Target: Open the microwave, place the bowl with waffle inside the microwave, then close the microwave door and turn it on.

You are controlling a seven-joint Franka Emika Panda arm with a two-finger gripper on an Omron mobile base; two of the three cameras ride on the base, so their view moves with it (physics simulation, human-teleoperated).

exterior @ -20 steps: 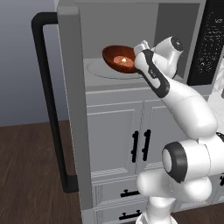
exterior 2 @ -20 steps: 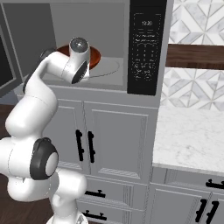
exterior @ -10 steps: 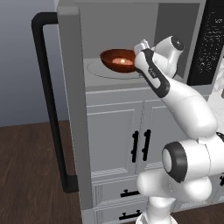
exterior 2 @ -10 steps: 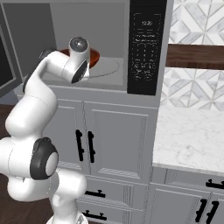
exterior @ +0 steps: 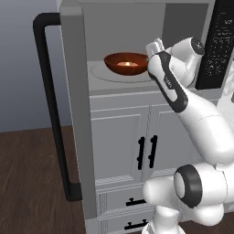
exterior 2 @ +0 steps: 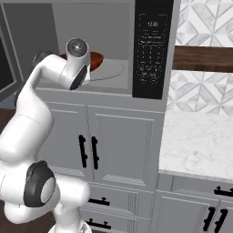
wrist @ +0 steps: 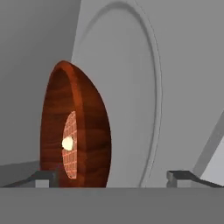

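Note:
The microwave [exterior: 137, 13] stands open, its door [exterior: 75, 96] swung out to the left with the black bar handle [exterior: 49, 105] toward me. Inside, the reddish-brown bowl [exterior: 127, 62] sits on the round turntable plate [exterior: 107, 74], and the pale waffle [exterior: 128, 64] lies in it. My gripper [exterior: 151, 49] is at the bowl's right rim, open. In the hand view the bowl [wrist: 76, 127] and waffle [wrist: 69, 151] lie close ahead, with the gripper [wrist: 111, 177] spread wide; the left fingertip [wrist: 43, 176] overlaps the rim.
The black control panel [exterior 2: 152, 45] flanks the cavity on the right. Grey cabinets with black handles [exterior 2: 88, 152] stand below. A marble counter [exterior 2: 198, 141] extends to the right under a patterned backsplash. Dark wood floor lies to the left.
The gripper has gone from shut on the bowl's rim to open and has let go. The bowl now rests level on the turntable.

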